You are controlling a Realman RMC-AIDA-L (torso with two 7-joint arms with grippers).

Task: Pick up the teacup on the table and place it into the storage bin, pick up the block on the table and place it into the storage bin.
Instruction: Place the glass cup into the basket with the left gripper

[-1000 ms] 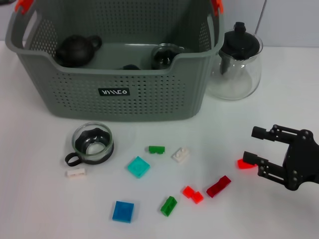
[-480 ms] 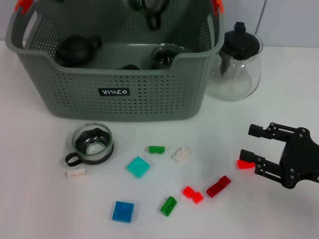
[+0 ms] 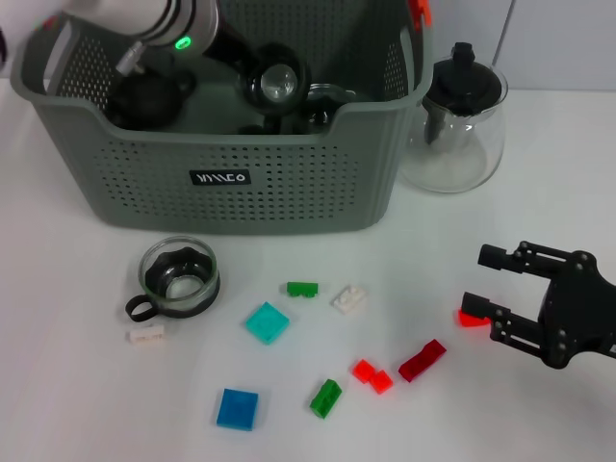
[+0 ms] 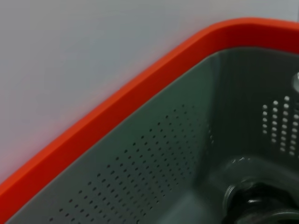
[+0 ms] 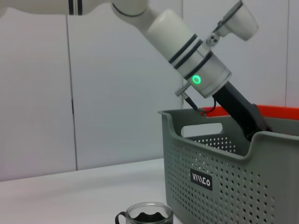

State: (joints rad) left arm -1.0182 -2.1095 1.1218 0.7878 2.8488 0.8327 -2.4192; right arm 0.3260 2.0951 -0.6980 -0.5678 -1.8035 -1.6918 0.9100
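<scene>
The grey storage bin [image 3: 231,183] stands at the back of the table. My left arm reaches down into it, and my left gripper [image 3: 252,75] is shut on a glass teacup [image 3: 277,85] with a black holder, held just inside the bin. Another teacup [image 3: 178,277] stands on the table in front of the bin and also shows in the right wrist view [image 5: 147,215]. Several blocks lie scattered on the table, among them a red block [image 3: 473,318]. My right gripper [image 3: 488,280] hovers open at the right, its near finger right beside that red block.
A black teapot [image 3: 144,96] and other dark teaware lie in the bin. A glass pitcher [image 3: 455,120] with a black lid stands right of the bin. Green, white, cyan, blue and red blocks spread between the teacup and my right gripper.
My left arm has come down into the bin with the teacup, which was higher at the bin's back half a second ago. The right gripper has barely moved.
</scene>
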